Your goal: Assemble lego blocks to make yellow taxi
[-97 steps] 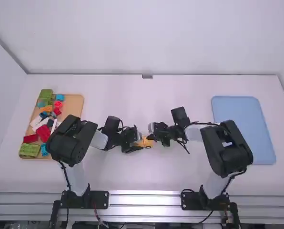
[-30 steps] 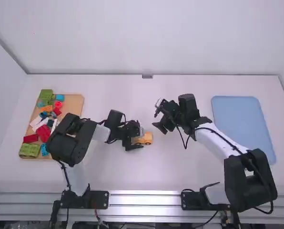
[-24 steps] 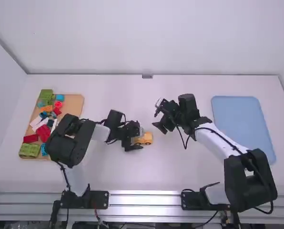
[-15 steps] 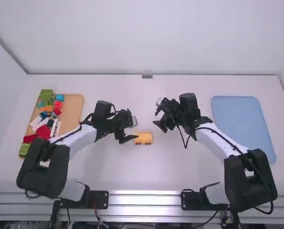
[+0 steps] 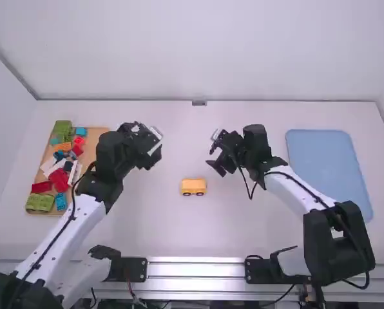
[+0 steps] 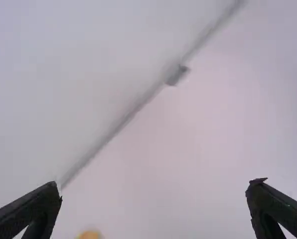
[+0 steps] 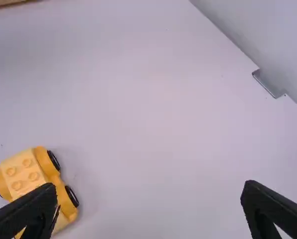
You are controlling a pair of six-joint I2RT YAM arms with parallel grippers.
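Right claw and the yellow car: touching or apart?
Apart. The high view shows a strip of white table between the right claw and the yellow car.

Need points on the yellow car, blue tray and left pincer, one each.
yellow car (image 5: 193, 185): high view, middle of its body
blue tray (image 5: 328, 175): high view, bare surface
left pincer (image 6: 154, 191): left wrist view, midway between its fingertips

No text, labels, brands, numbers or signs can be read.
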